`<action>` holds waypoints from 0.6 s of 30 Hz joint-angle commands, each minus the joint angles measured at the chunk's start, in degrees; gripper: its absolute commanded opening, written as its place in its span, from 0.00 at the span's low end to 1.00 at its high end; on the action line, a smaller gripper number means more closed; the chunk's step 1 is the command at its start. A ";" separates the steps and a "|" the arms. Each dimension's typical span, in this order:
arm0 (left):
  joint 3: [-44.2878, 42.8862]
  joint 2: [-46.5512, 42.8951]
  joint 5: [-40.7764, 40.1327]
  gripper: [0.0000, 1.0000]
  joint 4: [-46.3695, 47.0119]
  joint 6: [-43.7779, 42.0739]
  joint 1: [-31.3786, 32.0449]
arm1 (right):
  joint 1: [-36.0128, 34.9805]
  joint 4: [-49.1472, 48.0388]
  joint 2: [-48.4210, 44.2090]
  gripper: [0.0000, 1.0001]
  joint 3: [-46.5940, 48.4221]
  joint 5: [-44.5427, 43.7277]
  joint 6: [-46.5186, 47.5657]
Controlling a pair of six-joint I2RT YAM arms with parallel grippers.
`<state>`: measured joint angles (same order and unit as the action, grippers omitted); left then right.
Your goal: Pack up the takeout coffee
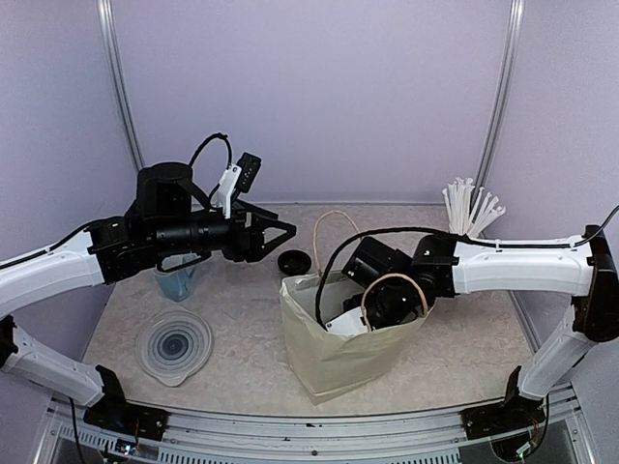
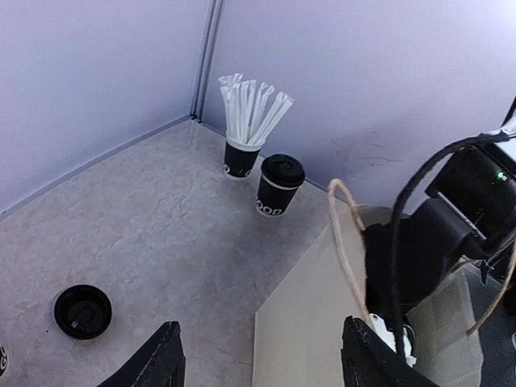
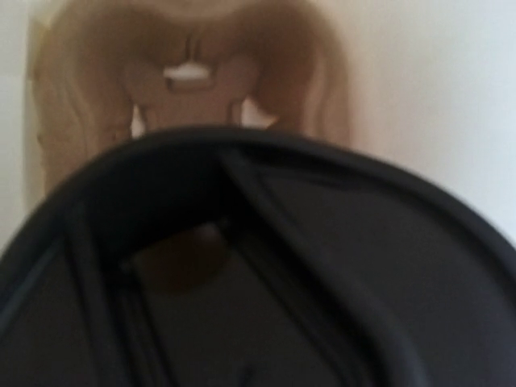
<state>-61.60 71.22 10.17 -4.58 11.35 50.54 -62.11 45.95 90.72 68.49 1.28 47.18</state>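
Placement into the bag is, as I judge it, the step in hand. The right gripper is down inside the cream paper bag with rope handles. Its wrist camera shows a black plastic cup lid, blurred and very close. Beyond the lid is the brown pulp carrier tray, against the pale inside of the bag. The right fingers are not visible in any view, so I cannot tell if they grasp the cup or are released.

The left gripper hovers above the table beside the bag, its fingers spread and empty. Another lidded black paper cup stands on the table near the back wall, just beside the black cup of white wrapped straws. A loose black lid lies apart from them.

To do this step well, the cup should go straight down into one pocket of the tray, upright. The fingers should release only when it sits firmly. On the way up, the arm should avoid the rope handles.
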 commanded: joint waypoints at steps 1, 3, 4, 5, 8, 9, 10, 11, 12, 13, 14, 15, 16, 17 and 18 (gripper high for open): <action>-5.26 0.52 8.03 0.65 -6.49 -1.54 0.66 | 1.37 7.95 -0.01 0.41 6.49 7.37 0.63; -6.68 1.58 8.26 0.65 -8.94 -2.76 1.83 | 1.75 10.11 -0.28 0.40 9.01 9.89 0.93; -7.03 2.23 8.28 0.65 -9.79 -3.15 2.30 | 1.93 11.47 -0.44 0.40 10.31 11.29 1.24; -7.26 2.51 8.26 0.65 -10.31 -3.40 2.65 | 2.09 12.62 -0.64 0.39 11.31 12.56 1.44; -7.40 3.25 8.95 0.65 -11.00 -3.61 3.44 | 2.83 15.05 -1.60 0.38 14.16 16.34 2.22; -7.64 3.51 9.08 0.65 -11.44 -3.62 3.64 | 3.13 15.72 -1.88 0.38 15.26 17.40 2.40; -8.04 3.82 8.80 0.65 -12.08 -3.62 3.86 | 3.58 16.71 -2.08 0.38 16.45 18.54 2.72; -8.47 4.23 8.34 0.64 -12.47 -3.63 4.06 | 4.10 17.73 -2.20 0.38 17.86 19.97 3.07; -8.78 4.38 7.34 0.64 -12.68 -3.70 4.30 | 4.74 18.66 -2.21 0.38 20.29 21.55 3.43; -8.93 4.38 6.33 0.64 -12.57 -3.66 4.44 | 5.55 19.48 -2.21 0.38 22.18 23.24 3.66; -9.03 4.00 5.58 0.63 -12.42 -3.64 4.44 | 6.38 20.18 -2.07 0.38 24.13 24.87 3.83; -9.24 3.70 4.38 0.64 -12.21 -3.77 4.39 | 7.31 20.81 -1.85 0.38 26.26 26.23 3.99; -9.38 3.32 3.47 0.64 -11.96 -3.74 4.39 | 8.14 21.39 -1.46 0.38 28.26 27.58 4.20; -9.45 2.98 3.26 0.65 -11.69 -3.62 4.21 | 9.09 21.90 -1.05 0.39 30.50 28.70 4.31; -9.60 2.32 3.39 0.65 -11.53 -3.60 4.16 | 10.05 22.13 -0.64 0.39 32.55 29.82 4.32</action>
<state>-68.84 75.50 15.90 -16.45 8.58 54.70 -55.35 64.14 90.32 93.56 23.00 50.33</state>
